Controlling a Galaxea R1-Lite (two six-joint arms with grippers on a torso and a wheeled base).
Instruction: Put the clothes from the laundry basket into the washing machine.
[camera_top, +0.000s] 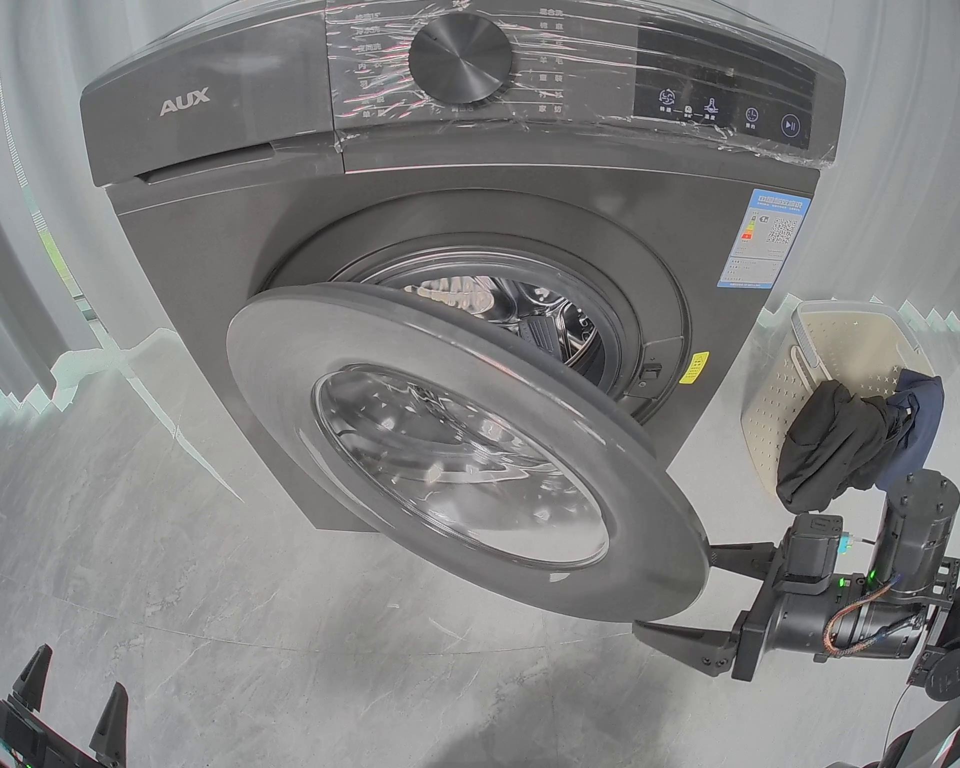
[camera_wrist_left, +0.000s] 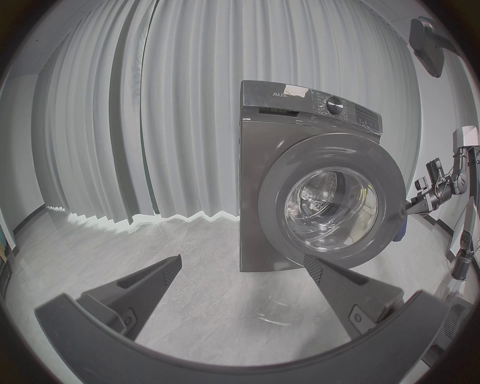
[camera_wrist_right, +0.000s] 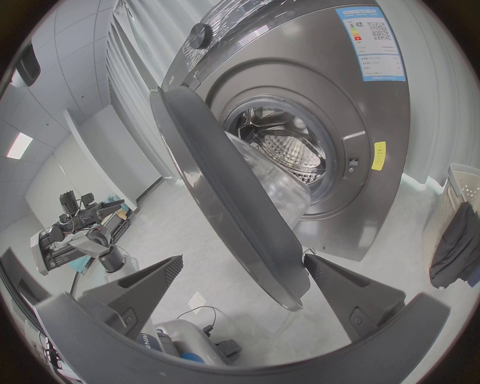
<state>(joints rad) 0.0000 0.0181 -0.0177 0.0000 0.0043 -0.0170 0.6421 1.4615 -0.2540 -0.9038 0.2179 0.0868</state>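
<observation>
1 grey metal washer (camera_top: 200, 230) stands with its round, glass-bowled door (camera_top: 280, 345) swung wide. To its right the cream perforated basket (camera_top: 850, 312) carries dark clothes (camera_top: 830, 445) draped limp over its rim: soft, light, floppy, so I'd pinch a thick bunched fold. My right gripper (camera_top: 675, 590) gapes wide astride the door's edge, clamping nothing; left gripper (camera_top: 75, 690) sits low, also spread, empty

Pale pleated curtains (camera_wrist_left: 150, 110), grey marbled floor (camera_top: 300, 640)

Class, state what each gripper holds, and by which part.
Nothing is held. The right gripper stands open astride the door rim; the left gripper is open and empty.
</observation>
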